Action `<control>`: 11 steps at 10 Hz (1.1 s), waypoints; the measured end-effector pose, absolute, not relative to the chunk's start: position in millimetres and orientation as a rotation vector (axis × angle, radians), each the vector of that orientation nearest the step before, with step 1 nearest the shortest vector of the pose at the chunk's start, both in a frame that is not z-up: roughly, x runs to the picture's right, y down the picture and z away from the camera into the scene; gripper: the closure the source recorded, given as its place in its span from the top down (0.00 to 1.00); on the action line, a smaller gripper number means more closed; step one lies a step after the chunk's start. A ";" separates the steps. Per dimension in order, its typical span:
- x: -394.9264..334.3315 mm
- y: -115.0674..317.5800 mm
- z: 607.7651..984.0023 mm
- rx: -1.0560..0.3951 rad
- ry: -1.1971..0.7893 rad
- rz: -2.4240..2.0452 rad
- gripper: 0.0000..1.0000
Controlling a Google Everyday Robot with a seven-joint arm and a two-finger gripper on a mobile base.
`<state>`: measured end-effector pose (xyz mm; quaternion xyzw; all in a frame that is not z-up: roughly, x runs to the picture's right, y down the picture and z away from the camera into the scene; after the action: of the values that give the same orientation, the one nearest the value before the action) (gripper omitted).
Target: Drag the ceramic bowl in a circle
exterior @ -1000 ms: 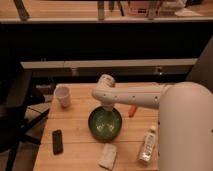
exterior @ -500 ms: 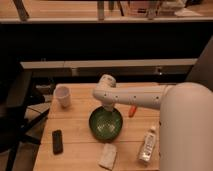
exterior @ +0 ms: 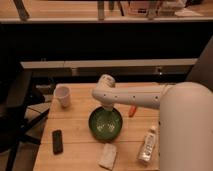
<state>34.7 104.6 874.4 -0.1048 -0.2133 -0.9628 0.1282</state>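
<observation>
Pale wood makes up the table (exterior: 75, 125), with dark shelving behind it. Our 1 arm reaches in from the picture's right, and the gripper (exterior: 108, 106) points down at the far rim of the bowl (exterior: 106, 125), seemingly dipping just inside it. We cannot tell whether it is clenched on the rim or merely resting there. The bowl sits directly below and slightly nearer the camera than the gripper, upright, near the table's middle. We judge the task to be in its contact stage: the gripper is at the rim, ready to pull the bowl round. The next move calls for steady downward hold on that rim and a smooth curved sweep, with care for the neighbours. Picture-left of the gripper and a little farther back stands a cup (exterior: 62, 96), well apart. An orange object (exterior: 132, 110) lies just beside the gripper on the other side. Nearer the camera lie a cloth (exterior: 108, 156), a black handset (exterior: 58, 141) and a bottle (exterior: 147, 145). The bowl looks empty, showing only its speckled inside; what the cup and bottle hold we cannot tell.
</observation>
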 end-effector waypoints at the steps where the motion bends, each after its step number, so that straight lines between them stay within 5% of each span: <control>1: 33.8 104.6 874.0 -0.299 -0.623 -2.807 0.01; 11: 30.6 103.1 873.7 -0.273 -0.632 -2.862 0.01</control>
<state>30.6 103.1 873.7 -0.0924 -0.2137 -0.9675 0.0986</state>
